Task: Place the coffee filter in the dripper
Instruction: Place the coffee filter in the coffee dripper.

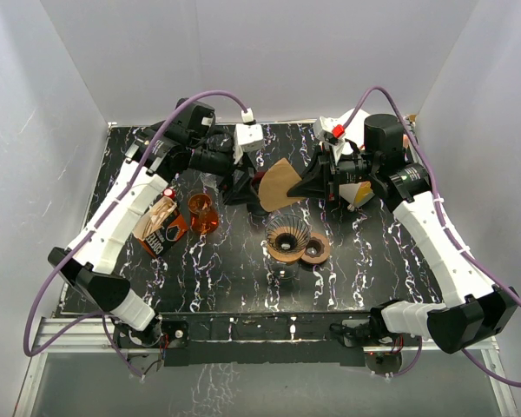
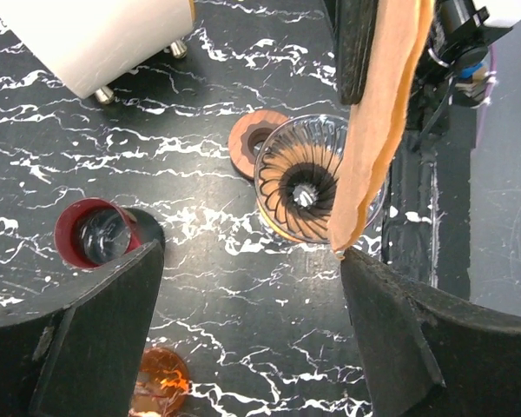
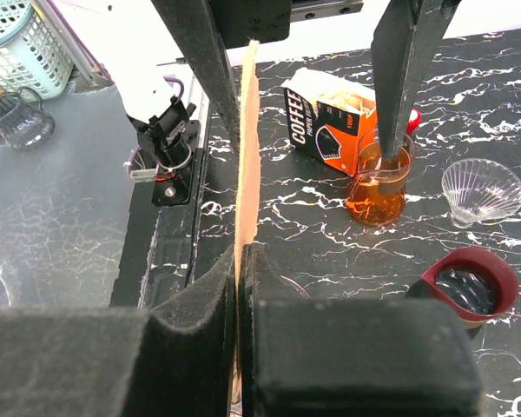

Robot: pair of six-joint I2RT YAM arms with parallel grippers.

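While right fingers (image 3: 191, 347) pinch filter (image 3: 247, 156), left wrist shows dripper (image 2: 291, 169) beneath

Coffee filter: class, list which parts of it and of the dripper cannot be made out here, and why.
- Left wrist view: the top of the coffee filter is cut off by the upper edge, and it covers one side of the dripper.
- Right wrist view: seen edge-on, its lower end hidden inside the shut right hand.
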